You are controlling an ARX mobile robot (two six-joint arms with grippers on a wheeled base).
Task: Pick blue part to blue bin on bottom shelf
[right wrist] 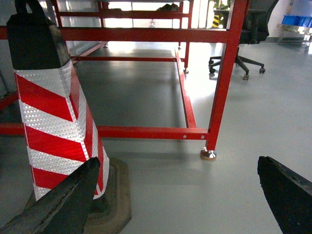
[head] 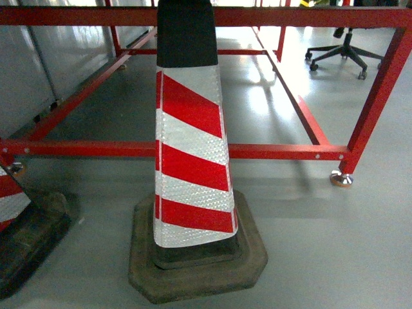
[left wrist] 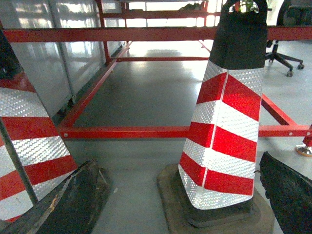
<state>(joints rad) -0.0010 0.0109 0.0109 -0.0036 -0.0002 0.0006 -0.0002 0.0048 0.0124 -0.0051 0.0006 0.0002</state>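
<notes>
The blue part, the blue bin and the bottom shelf are out of view in all three views. In the left wrist view my left gripper (left wrist: 179, 161) is open, its two black fingers (left wrist: 73, 200) spread wide with only grey floor and a cone base between them. The right gripper (right wrist: 178, 160) is open too, over bare floor, with nothing held between its fingers (right wrist: 287, 195). Neither gripper shows in the head view. A small blue shape (right wrist: 298, 20) sits far off at the top right of the right wrist view, too small to tell what it is.
A red-and-white striped traffic cone (head: 190, 161) (left wrist: 224, 141) (right wrist: 53, 122) on a rubber base stands directly ahead. A second cone (head: 9, 193) (left wrist: 24, 146) is at the left. Behind them runs a low red steel frame (head: 277, 152) (right wrist: 146, 132). An office chair (head: 344, 48) stands beyond.
</notes>
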